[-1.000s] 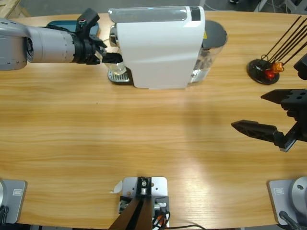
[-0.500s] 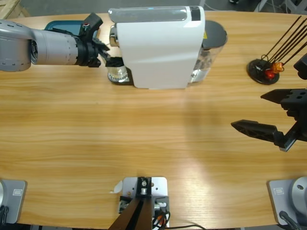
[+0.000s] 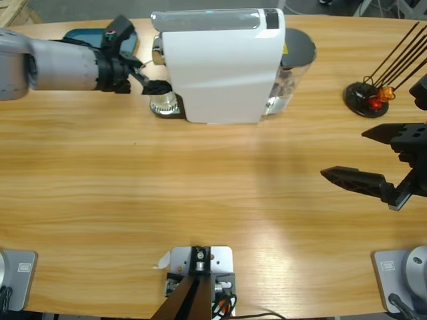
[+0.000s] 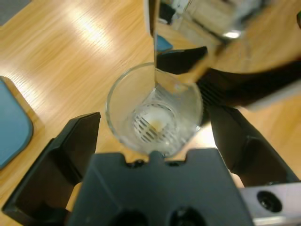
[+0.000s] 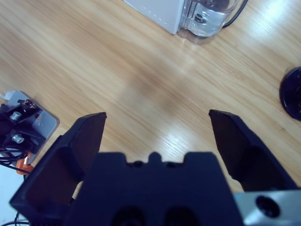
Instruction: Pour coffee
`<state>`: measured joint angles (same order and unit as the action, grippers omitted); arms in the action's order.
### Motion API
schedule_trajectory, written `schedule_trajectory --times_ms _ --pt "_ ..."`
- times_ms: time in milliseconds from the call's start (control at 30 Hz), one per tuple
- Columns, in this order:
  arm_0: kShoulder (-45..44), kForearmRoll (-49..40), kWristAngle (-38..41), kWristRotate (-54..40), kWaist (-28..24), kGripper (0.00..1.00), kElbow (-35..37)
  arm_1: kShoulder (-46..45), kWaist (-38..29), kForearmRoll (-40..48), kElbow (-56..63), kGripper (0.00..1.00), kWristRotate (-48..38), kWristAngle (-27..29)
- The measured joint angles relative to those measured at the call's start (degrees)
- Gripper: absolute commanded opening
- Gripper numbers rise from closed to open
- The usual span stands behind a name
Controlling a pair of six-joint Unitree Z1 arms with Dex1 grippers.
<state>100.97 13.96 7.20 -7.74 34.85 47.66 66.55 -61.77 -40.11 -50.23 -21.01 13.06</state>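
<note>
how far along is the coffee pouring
Early. Done: the clear glass tumbler stands on the drip grate under the white coffee machine's chrome spout. In hand: the left gripper brackets the tumbler, jaws open. Only a tiny brown spot shows inside. Left: pouring. The right gripper waits open.

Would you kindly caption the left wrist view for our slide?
Open left gripper straddles a clear glass under the coffee machine's spout.
</note>
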Motion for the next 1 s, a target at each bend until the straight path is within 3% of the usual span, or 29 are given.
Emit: schedule_trajectory --times_ms 300,500,733,833,867,933,1000 --pt "-13.9 -15.1 3.0 -0.5 1.3 0.985 -0.3 0.0 0.0 0.3 0.0 1.000 0.0 -0.1" --pt "-26.9 -35.5 -2.4 -0.5 1.8 0.964 1.4 0.0 0.1 0.3 0.1 1.000 0.0 -0.1" --pt "-35.3 -47.3 -6.8 1.7 1.8 0.979 3.2 -0.3 1.6 0.6 0.1 1.000 0.0 8.2" --pt "-37.5 -49.6 -6.8 2.8 1.8 0.976 3.5 -0.6 4.3 -0.6 -0.3 0.999 0.1 7.7" --pt "-38.2 -50.5 -6.9 3.0 1.8 0.957 3.6 -0.6 5.9 -1.2 -0.4 0.954 0.3 5.9" --pt "-39.9 -52.1 -7.4 3.1 1.8 0.850 3.7 -0.6 8.2 -1.9 -0.5 0.621 0.8 2.4" --pt "-42.0 -52.9 -7.7 3.2 1.8 0.807 3.7 -0.4 10.3 -2.1 -0.9 0.380 1.9 -0.3"
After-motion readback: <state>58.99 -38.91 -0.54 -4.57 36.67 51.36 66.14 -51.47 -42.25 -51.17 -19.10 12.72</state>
